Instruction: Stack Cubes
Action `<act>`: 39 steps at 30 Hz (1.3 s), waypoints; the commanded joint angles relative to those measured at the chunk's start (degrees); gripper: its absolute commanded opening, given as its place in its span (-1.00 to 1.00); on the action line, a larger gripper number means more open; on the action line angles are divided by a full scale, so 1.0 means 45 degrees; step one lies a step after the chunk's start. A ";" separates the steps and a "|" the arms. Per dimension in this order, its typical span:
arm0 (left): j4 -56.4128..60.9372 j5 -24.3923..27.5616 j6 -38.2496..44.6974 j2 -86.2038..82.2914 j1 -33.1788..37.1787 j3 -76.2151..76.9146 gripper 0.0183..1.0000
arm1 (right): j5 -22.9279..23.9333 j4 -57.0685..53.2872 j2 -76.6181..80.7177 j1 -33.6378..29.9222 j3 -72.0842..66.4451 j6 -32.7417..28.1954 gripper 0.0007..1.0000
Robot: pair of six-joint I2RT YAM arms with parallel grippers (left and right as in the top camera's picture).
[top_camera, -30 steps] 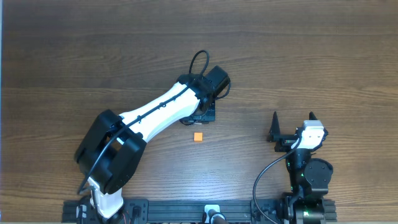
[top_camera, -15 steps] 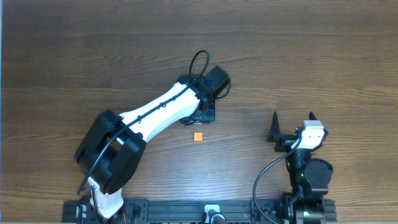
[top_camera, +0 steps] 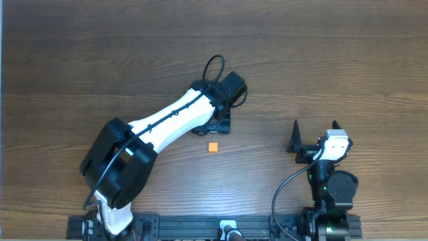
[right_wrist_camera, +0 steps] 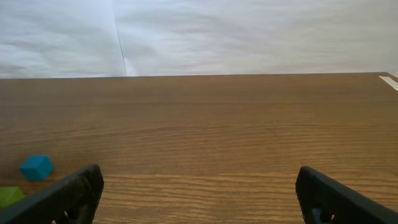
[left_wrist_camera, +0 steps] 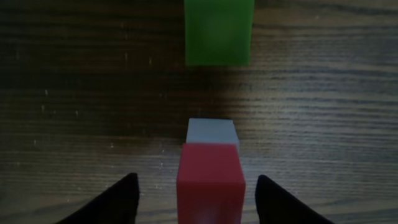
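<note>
My left gripper (top_camera: 218,124) hangs over the middle of the table, open. In the left wrist view a red cube (left_wrist_camera: 209,183) sits between the spread fingers (left_wrist_camera: 118,202), with a gap on each side. A pale grey cube (left_wrist_camera: 212,132) shows just past the red one, partly covered by it; I cannot tell whether the red one rests on it. A green cube (left_wrist_camera: 219,31) lies farther on. A small orange cube (top_camera: 212,147) lies on the wood just in front of the left gripper. My right gripper (top_camera: 314,132) stands open at the right, holding nothing.
The right wrist view shows a blue cube (right_wrist_camera: 36,167) and a green cube (right_wrist_camera: 9,196) at the lower left on the brown wooden table (top_camera: 348,60), with a white wall behind. Bare wood lies between the two arms.
</note>
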 commanded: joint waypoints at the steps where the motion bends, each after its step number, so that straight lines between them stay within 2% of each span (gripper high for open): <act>1: -0.0238 0.0282 -0.0209 0.0078 -0.0175 0.0233 0.31 | -0.0102 0.0024 -0.0131 -0.0068 -0.0097 -0.0024 0.99; 7: -0.0874 0.0801 -0.0588 -0.0301 -0.0622 0.0233 0.44 | -0.0102 0.0024 -0.0131 -0.0068 -0.0097 -0.0024 0.99; 9: -0.1039 0.1180 -0.0690 -0.0471 -0.0855 0.0233 0.44 | -0.0102 0.0024 -0.0131 -0.0068 -0.0097 -0.0024 0.98; 18: -0.1559 0.1185 -0.1967 -0.0680 -0.1753 -0.0019 0.42 | -0.0102 0.0024 -0.0131 -0.0068 -0.0097 -0.0024 0.99; 30: -0.0612 0.1224 -0.2152 -0.0680 -0.1622 -0.1054 0.42 | -0.0102 0.0019 -0.0131 -0.0068 -0.0097 -0.0024 0.99; 39: -0.0005 0.1229 -0.1836 -0.0680 -0.1273 -0.1574 0.36 | -0.0102 0.0024 -0.0131 -0.0068 -0.0097 -0.0024 0.99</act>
